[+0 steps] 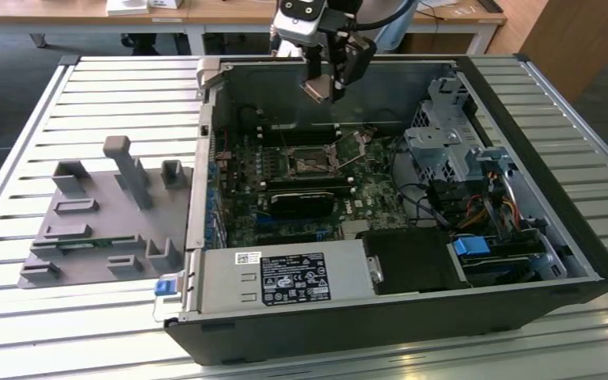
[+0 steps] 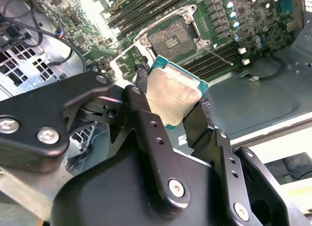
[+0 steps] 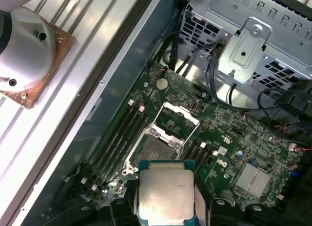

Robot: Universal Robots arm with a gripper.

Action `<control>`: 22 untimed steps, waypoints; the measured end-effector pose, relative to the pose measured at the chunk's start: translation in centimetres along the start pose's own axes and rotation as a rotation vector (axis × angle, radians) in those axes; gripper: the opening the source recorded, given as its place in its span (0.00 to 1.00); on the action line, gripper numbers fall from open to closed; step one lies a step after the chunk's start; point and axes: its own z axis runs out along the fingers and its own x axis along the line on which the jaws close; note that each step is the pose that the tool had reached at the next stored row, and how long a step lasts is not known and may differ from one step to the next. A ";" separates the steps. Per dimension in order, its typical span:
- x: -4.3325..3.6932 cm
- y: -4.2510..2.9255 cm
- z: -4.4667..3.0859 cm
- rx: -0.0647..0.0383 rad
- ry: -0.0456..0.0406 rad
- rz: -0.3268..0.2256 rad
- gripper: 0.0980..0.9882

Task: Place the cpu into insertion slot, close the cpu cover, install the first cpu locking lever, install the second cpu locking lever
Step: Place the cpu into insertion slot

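My gripper (image 1: 323, 89) is shut on the cpu (image 1: 313, 89), a small square chip with a dull silver top, and holds it by two opposite edges. It hangs high over the open computer case, near the case's back wall. In both wrist views the cpu (image 2: 173, 94) (image 3: 165, 192) sits between the black fingers (image 2: 141, 77). The insertion slot (image 1: 313, 164) (image 2: 171, 36) (image 3: 155, 150) lies bare on the green motherboard below and a little ahead of the chip. The cpu cover (image 3: 181, 112) stands swung open beside the slot.
A black ribbed block (image 1: 302, 202) lies just in front of the slot. The power supply (image 1: 283, 277) fills the case's near side, with a drive cage (image 1: 452, 150) and cables at the exterior view's right. A grey fixture plate (image 1: 104, 214) stands on the slatted table.
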 end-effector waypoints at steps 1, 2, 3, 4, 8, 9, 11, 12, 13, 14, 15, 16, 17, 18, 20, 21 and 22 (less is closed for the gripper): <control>0.00 0.00 0.01 0.000 -0.0006 0.007 0.50; 0.00 0.00 0.01 0.000 -0.0013 0.015 0.50; 0.00 0.00 0.02 0.000 -0.0020 0.022 0.50; 0.00 0.00 0.02 -0.001 -0.0026 0.029 0.50; 0.00 0.00 0.05 -0.001 -0.0051 0.057 0.50; 0.00 -0.01 0.06 -0.001 -0.0057 0.064 0.50; 0.00 -0.01 0.07 -0.001 -0.0069 0.077 0.50; 0.00 -0.01 0.08 -0.001 -0.0076 0.084 0.50; 0.00 -0.01 0.09 -0.002 -0.0082 0.091 0.50; 0.00 -0.01 0.10 -0.002 -0.0088 0.098 0.50; 0.00 -0.01 0.10 -0.002 -0.0093 0.104 0.50; 0.00 -0.01 0.11 -0.002 -0.0100 0.111 0.50; 0.00 -0.01 0.12 -0.002 -0.0106 0.118 0.50; 0.00 -0.01 0.12 -0.002 -0.0112 0.125 0.50; 0.00 -0.01 0.13 -0.002 -0.0125 0.139 0.50; 0.00 -0.01 0.14 -0.002 -0.0131 0.146 0.50; 0.00 -0.01 0.15 -0.003 -0.0137 0.154 0.50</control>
